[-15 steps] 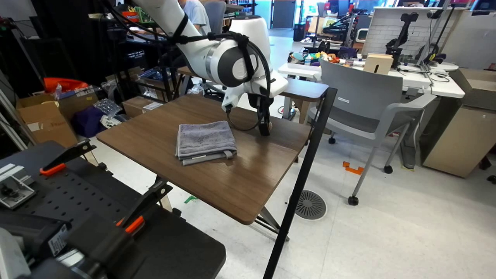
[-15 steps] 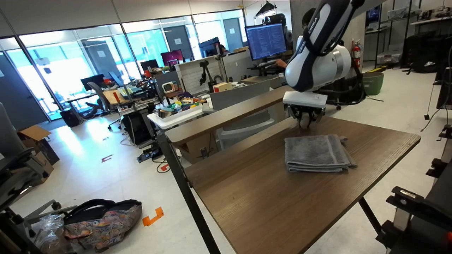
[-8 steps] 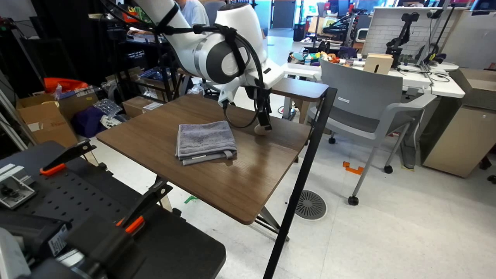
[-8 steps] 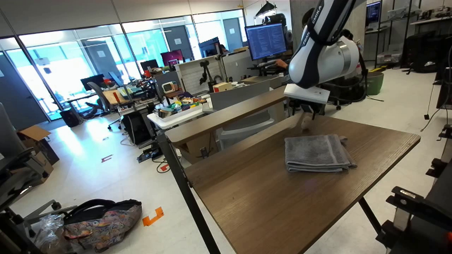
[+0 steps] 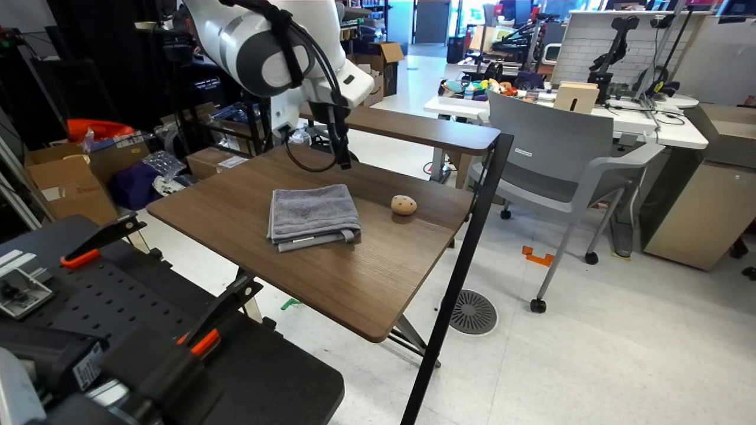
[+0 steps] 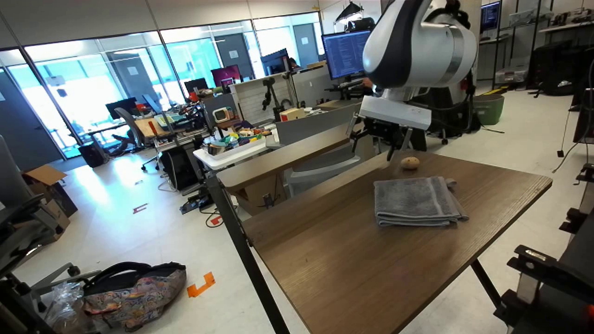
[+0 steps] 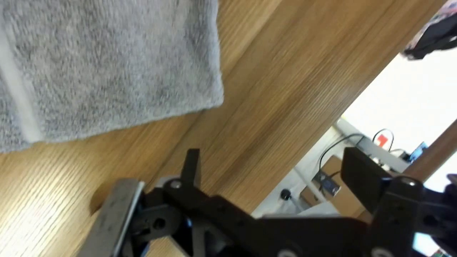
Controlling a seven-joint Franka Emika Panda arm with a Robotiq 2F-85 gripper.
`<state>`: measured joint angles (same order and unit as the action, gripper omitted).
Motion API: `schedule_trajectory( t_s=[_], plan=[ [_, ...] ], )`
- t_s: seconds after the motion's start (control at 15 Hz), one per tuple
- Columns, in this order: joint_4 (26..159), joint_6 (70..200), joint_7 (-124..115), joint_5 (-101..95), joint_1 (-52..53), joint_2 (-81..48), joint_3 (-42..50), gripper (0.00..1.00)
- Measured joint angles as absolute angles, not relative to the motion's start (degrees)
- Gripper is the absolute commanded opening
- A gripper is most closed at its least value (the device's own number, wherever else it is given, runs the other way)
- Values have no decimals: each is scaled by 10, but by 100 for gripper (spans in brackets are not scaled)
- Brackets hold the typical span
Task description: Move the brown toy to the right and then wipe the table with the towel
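A rectangular surface [image 5: 366,283] of brown wood grain carries a folded grey towel [image 5: 313,212] and a brown toy [image 5: 403,205], small, rounded and dark-spotted. In an exterior view the toy rests at 3 o'clock from the towel, near it, with wood showing between them, and a grey chair [image 5: 549,141] stands beyond the surface at 2 o'clock.

In an exterior view a white and black robot arm [image 6: 417,55] comes in from 1 o'clock, and the toy lies at 12 o'clock from the towel. The arm's fingers [image 7: 360,175] hang over the far edge of the surface, at about 10 o'clock from the toy and apart from it. A patterned bag [image 6: 139,297] lies on the floor [image 6: 171,232] at 8 o'clock; a green bin [image 6: 487,109] stands at 2 o'clock.

In the wrist view the fingers are spread wide, at 7 and 4 o'clock, with the surface's edge running between them. The towel, plush and crossed by a pale stripe, fills 10 to 11 o'clock.
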<state>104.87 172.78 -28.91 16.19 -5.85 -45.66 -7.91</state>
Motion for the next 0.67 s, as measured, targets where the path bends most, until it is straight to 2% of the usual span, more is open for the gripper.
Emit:
schedule_trajectory(
  t_s=[0.2,0.53,0.67],
  plan=[
    [1077,1645,-236,186,-84,-428,-123,100],
    [1077,1453,-238,186,-59,-421,-62,100],
    [1076,1416,-231,193,-51,-428,-55,100]
  ],
)
